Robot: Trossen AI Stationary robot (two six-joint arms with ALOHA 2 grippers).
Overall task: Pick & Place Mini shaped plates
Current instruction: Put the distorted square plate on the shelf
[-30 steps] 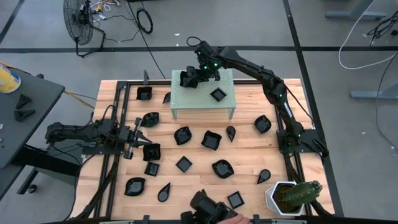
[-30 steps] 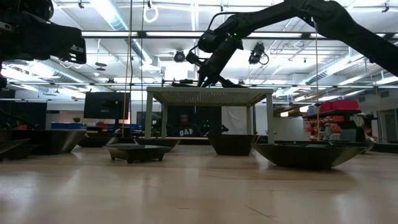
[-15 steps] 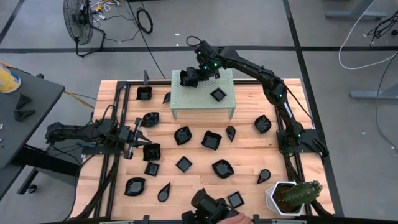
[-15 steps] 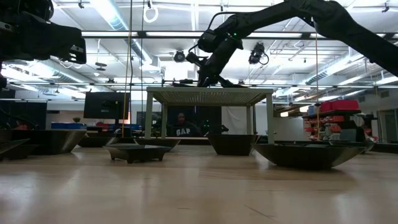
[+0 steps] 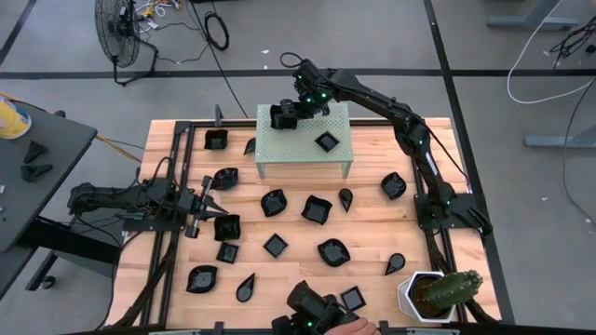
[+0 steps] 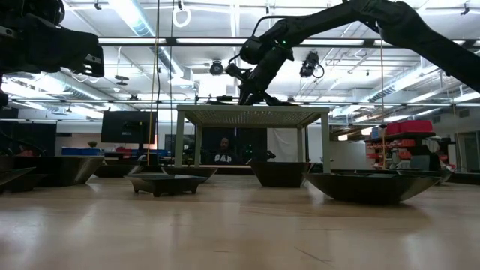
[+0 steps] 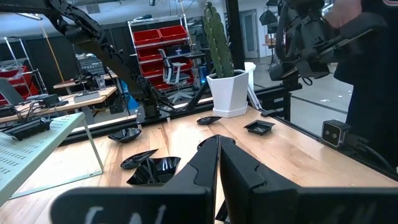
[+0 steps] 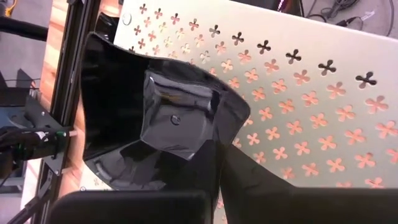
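R gripper (image 5: 285,115) is over the far-left corner of the pale green perforated stand (image 5: 335,126), arm stretched across from the table's R side. Its wrist view shows the fingers pinched on the rim of a glossy black wavy-edged plate (image 8: 163,118), which sits above the stand's punched top; can't tell whether the plate touches the surface. From the low view the gripper (image 6: 250,91) is right at the stand's top edge (image 6: 252,109), angled down. A 2nd plate, square (image 5: 326,141), already lies on the stand nr its R-middle. L gripper (image 5: 210,207) waits well above the table's L side, fingers together w/ nothing btwn them; in its own wrist view the two dark fingers (image 7: 202,165) meet at a point. Just beside it on the wood is a squarish plate (image 5: 226,226). Rest of the mini plates are scattered on the wooden table (image 5: 372,242): one at the far-left corner (image 5: 215,140), one L of the stand (image 5: 224,177), a cluster in front of the stand incl. a wavy one (image 5: 316,208) and a small teardrop (image 5: 345,198), one on the R side (image 5: 393,185), more along the near edge such as a leaf shape (image 5: 246,288). White hex pot w/ cactus (image 5: 436,293) stands at the near-right corner. A person's hand w/ a camera (image 5: 321,316) shows at the near edge.
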